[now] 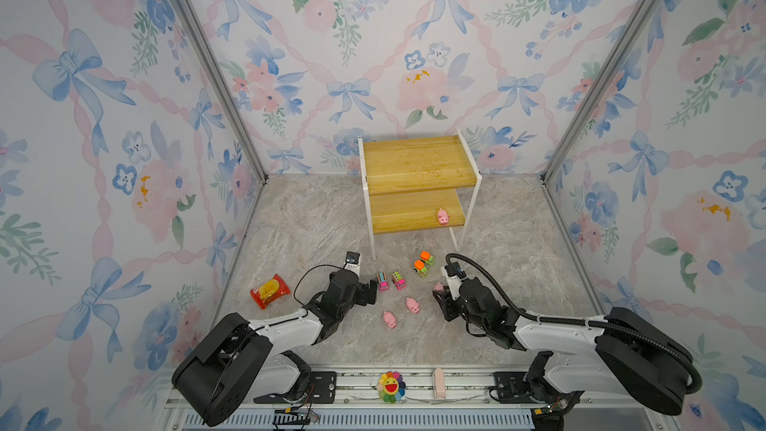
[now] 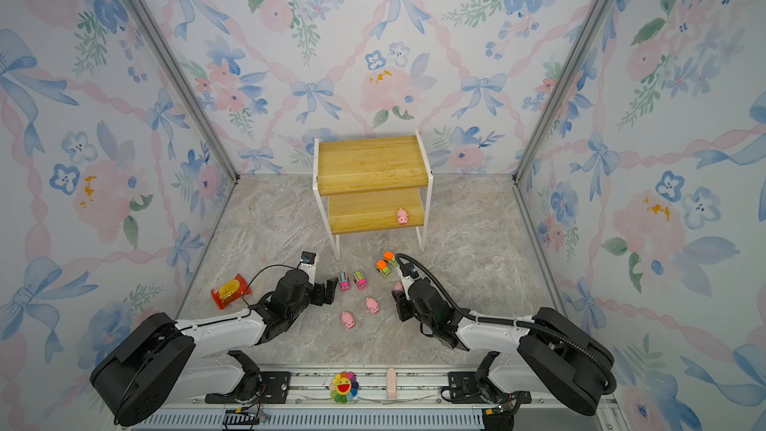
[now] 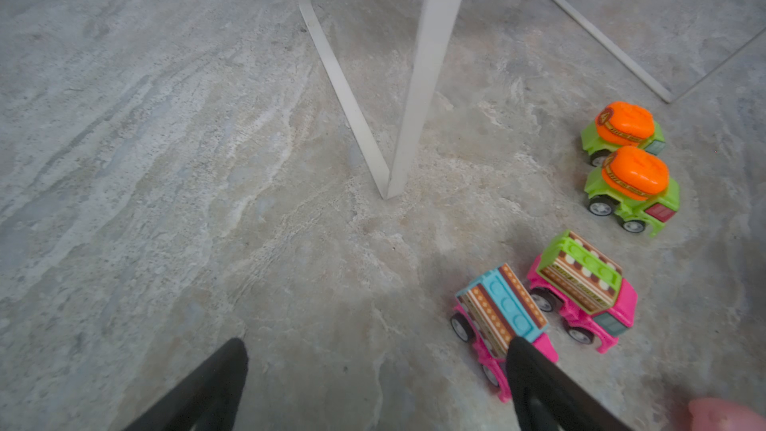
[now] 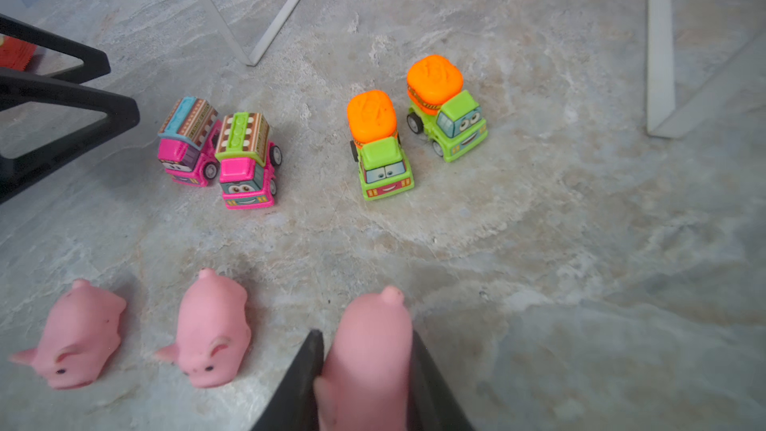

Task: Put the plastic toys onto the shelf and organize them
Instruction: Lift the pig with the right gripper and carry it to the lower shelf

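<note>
Right claw [image 4: 364,335] is clamping a pink pig [image 4: 369,362] in front of the shelf [image 1: 414,159], tail pointing shelfward, long axis running along the claw; left claw [image 3: 379,346] is hovering low, jaws wide apart, before the shelf's left side

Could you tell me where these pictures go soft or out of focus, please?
Right wrist view: the pig in the right gripper is soft, the green trucks sharp. Left wrist view: a pink toy at the frame's edge is blurred. Both top views: even light, faint shadows.
</note>
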`<state>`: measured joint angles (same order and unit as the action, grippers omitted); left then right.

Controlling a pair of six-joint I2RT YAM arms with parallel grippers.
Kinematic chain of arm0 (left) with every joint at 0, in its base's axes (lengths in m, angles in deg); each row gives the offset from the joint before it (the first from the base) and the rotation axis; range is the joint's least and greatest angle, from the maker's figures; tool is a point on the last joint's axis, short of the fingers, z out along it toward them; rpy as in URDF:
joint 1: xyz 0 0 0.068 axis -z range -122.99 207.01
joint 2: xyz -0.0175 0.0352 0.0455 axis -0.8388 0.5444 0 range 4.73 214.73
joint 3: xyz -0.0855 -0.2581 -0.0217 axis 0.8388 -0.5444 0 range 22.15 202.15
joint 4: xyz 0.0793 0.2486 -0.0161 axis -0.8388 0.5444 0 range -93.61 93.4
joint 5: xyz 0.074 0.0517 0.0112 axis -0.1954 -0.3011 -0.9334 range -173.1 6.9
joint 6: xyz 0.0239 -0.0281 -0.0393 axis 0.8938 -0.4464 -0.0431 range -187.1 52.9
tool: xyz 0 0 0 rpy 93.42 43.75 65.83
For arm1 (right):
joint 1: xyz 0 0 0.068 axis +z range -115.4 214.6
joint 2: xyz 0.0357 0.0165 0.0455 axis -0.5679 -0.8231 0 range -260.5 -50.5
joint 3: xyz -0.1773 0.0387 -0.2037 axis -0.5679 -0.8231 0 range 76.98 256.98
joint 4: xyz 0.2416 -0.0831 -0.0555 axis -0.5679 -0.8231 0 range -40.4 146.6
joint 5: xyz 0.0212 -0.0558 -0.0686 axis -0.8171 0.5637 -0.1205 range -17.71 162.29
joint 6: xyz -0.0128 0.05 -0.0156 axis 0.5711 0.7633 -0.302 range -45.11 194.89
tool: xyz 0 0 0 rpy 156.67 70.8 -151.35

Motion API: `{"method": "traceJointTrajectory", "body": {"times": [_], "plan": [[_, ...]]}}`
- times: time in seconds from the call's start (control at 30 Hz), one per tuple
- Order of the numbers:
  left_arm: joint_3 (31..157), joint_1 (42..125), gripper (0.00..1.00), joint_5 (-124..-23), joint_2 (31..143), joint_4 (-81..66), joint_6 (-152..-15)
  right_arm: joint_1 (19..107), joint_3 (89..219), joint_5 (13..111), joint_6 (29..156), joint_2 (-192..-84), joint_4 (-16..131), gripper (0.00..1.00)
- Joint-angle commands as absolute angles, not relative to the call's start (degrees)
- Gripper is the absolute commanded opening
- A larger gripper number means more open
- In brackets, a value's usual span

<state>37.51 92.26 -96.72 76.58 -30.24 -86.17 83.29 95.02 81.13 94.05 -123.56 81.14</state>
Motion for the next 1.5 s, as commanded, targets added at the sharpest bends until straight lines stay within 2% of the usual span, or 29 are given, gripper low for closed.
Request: {"method": "traceJointTrajectory", "body": {"times": [0.0, 0.43, 0.77, 1.13, 1.47], "plan": [[38.3, 92.6, 0.98, -96.7, 76.9, -30.1, -85.7, 82.5, 96.6, 79.5, 92.5, -121.8, 77.6, 0.33], [38.0, 92.6, 0.98, -96.6, 76.4, -30.1, -85.8, 82.2, 103.3, 76.4, 90.0, -116.5, 73.4, 0.33], [38.2, 92.6, 0.98, -95.3, 76.5, -30.2, -85.5, 81.5, 111.9, 76.6, 86.6, -121.1, 76.9, 0.33], [39.8, 92.5, 0.98, -94.2, 78.0, -30.2, -84.3, 80.6, 121.8, 81.5, 82.5, -128.9, 80.6, 0.33], [39.8, 92.5, 0.98, -94.6, 78.2, -30.1, -84.1, 80.5, 122.8, 89.9, 81.9, -132.6, 88.1, 0.33]]}}
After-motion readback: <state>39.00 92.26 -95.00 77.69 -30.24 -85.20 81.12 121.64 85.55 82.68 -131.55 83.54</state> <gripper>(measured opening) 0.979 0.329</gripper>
